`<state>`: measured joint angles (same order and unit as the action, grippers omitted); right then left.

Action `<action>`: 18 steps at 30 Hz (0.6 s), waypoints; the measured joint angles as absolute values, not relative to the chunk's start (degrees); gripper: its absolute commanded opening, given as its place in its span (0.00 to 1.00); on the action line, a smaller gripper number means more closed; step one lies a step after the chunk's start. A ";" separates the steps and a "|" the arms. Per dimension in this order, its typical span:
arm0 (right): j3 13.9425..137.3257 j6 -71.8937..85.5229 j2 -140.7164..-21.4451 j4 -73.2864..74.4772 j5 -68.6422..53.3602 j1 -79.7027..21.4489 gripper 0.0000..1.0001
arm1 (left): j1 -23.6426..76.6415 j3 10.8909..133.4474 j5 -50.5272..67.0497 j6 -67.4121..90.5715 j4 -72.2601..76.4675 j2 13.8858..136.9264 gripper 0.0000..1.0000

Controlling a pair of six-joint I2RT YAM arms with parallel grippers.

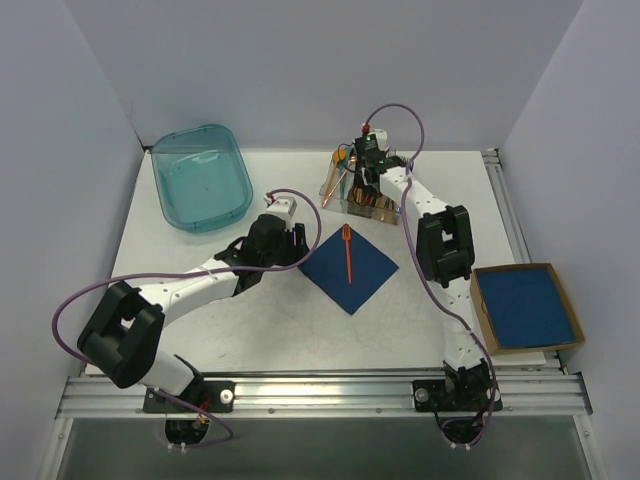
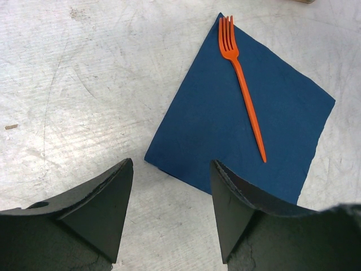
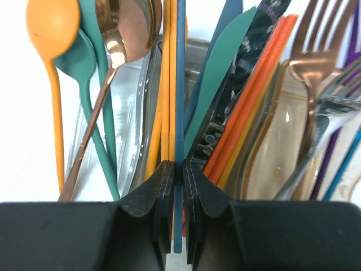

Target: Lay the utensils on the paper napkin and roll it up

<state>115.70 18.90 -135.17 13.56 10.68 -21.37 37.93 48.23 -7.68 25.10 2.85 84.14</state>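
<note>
The dark blue paper napkin (image 1: 366,268) lies flat as a diamond mid-table, also in the left wrist view (image 2: 208,124). A slim orange fork (image 1: 347,250) lies on it, tines away from me (image 2: 246,93). My left gripper (image 1: 302,247) is open and empty, just off the napkin's left corner (image 2: 169,162). My right gripper (image 1: 364,188) is down in the cutlery holder (image 1: 350,198) and shut on a thin blue cutlery handle (image 3: 179,101). A copper spoon (image 3: 127,25) and a copper fork (image 3: 316,53) stand in the holder beside it.
A teal plastic tub (image 1: 200,178) sits at the back left. A cardboard box (image 1: 478,310) holding blue napkins sits at the right edge. The holder is packed with yellow, teal, orange and purple cutlery (image 3: 225,62).
</note>
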 measured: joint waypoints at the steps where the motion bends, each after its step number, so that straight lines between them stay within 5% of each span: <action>1: 115.44 18.72 -134.61 13.47 10.76 -21.37 0.00 | 37.93 48.23 -7.70 25.08 2.83 84.12 0.65; 18: 104.49 17.52 -114.93 13.39 10.70 -26.17 0.00 | 37.93 48.23 -7.70 24.97 2.83 84.12 0.65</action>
<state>104.49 17.52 -114.93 13.39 10.70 -26.17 37.93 48.23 -7.70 24.97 2.83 84.12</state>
